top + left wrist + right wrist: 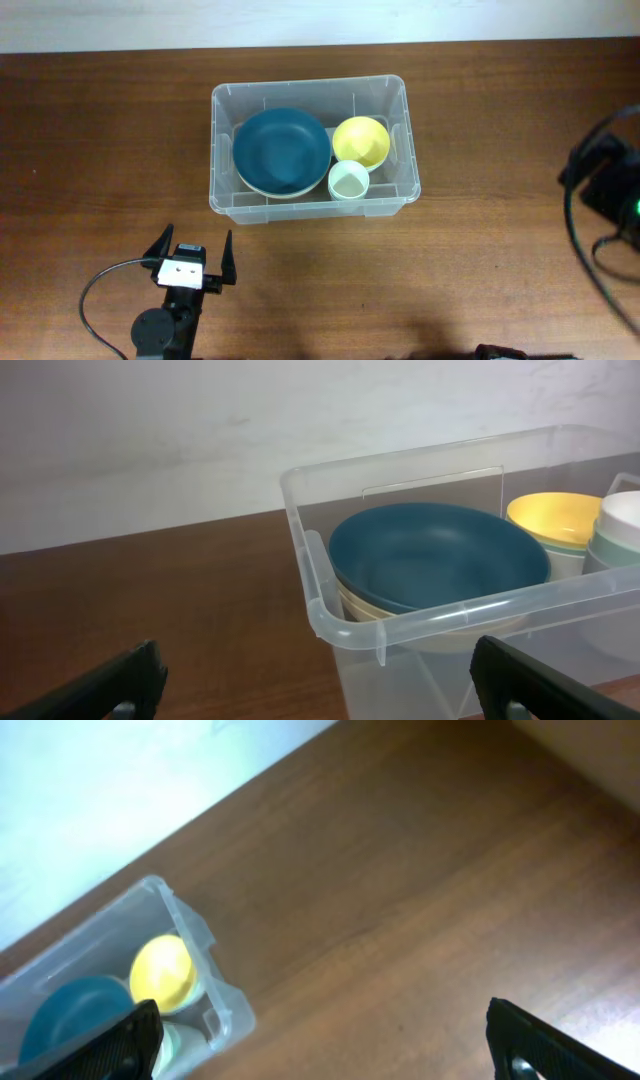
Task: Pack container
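The clear plastic container (225, 195) stands at the table's middle back. Inside it a dark blue bowl (281, 150) lies on a cream bowl, with a yellow bowl (360, 141) and a pale green cup (348, 182) to its right. My left gripper (191, 254) is open and empty, in front of the container's near left corner. In the left wrist view the container's corner (320, 610) is close ahead, with the blue bowl (435, 555) and yellow bowl (556, 517) inside. My right gripper (320, 1045) is open and empty, high above the table, off to the container's (225, 1005) right.
The brown wooden table (100, 140) runs to a pale wall at the back. The right arm's body and black cables (605, 190) sit at the right edge. A cable loops by the left arm's base (95, 290).
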You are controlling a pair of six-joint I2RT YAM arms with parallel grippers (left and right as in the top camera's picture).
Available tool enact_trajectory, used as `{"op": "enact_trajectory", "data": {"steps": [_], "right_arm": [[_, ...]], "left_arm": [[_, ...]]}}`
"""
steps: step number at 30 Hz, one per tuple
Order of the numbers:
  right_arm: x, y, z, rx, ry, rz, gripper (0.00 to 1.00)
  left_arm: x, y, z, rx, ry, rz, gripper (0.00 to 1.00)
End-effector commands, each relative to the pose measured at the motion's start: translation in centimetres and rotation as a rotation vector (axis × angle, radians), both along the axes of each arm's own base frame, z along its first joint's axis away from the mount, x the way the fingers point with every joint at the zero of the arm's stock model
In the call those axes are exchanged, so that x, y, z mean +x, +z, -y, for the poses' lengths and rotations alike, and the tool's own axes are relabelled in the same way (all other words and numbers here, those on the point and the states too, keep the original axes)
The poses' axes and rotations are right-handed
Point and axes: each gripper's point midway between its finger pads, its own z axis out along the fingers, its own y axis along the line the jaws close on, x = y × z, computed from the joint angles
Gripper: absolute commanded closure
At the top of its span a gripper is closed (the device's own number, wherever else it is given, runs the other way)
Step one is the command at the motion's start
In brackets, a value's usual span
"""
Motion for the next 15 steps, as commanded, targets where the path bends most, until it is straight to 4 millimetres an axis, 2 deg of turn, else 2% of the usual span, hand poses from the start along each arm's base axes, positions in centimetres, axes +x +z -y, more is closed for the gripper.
{"op": "enact_trajectory", "data": {"steps": [1,3,8,15], "right_arm": [[-0.7,-1.8,0.0,-0.022,-0.007,0.074,0.01],[-0.4,-2.3,-0.6,-0.017,0.023,0.158,0.01],[1.0,-4.5,-4.2,-0.098,0.275,0.39,0.01],[1.5,-9.0,-7.7,-0.204,0.447,0.712,0.01]], "left_arm": [[0.0,-0.1,-0.2,-0.008,0.013,-0.003,0.01],[0.0,-0.1,-0.2,-0.008,0.013,-0.003,0.01],[0.0,-0.1,-0.2,-0.008,0.013,-0.003,0.0],[0.0,-0.1,-0.2,-0.008,0.013,-0.003,0.01]]}}
